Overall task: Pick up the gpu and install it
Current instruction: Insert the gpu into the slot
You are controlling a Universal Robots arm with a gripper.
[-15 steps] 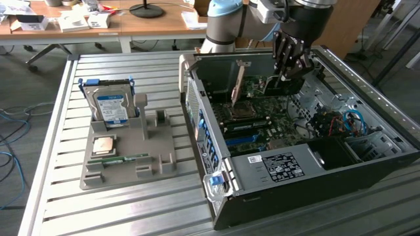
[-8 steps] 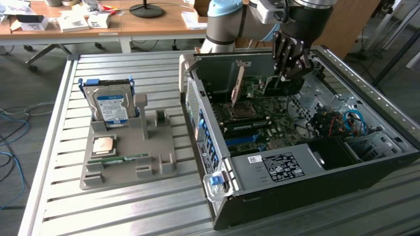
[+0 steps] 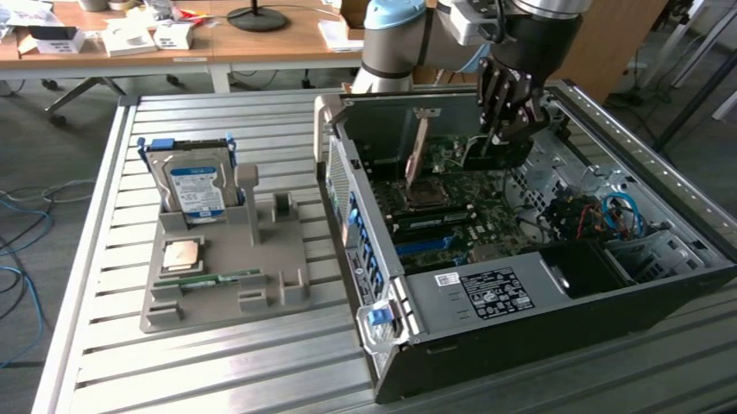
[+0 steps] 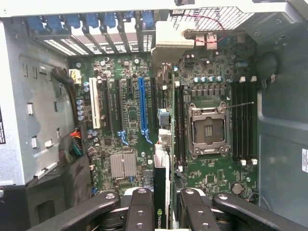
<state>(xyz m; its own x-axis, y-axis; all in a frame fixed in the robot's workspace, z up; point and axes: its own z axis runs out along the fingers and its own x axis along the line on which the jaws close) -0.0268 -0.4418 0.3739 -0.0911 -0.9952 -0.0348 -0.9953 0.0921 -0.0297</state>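
Finds the end effector [image 3: 503, 138] inside the open computer case [image 3: 553, 345] on the table [image 3: 230, 379], above the motherboard [image 3: 461, 216]. Records a narrow setting, fingers [image 4: 142, 209] pressed to the gpu [image 4: 161, 214] from both sides. Notes the gpu directly between the fingertips in the wrist view, edge-on, dark, with a green logo on its upper edge. Places the card over the strip of board between the long blue slot [image 4: 142, 108] and the CPU socket [image 4: 207, 125], parallel to both. In the exterior view, sees the gpu [image 3: 417, 151] upright and dark, just below the end effector. Cannot confirm contact between card and any slot. Logs a grey tray [image 3: 219, 310] on the table, well apart from the case toward the exterior view's left. Notes a blue-labelled hard drive [image 3: 196, 185] upright at the tray's far end and a green memory stick [image 3: 207, 280] flat nearer the front.
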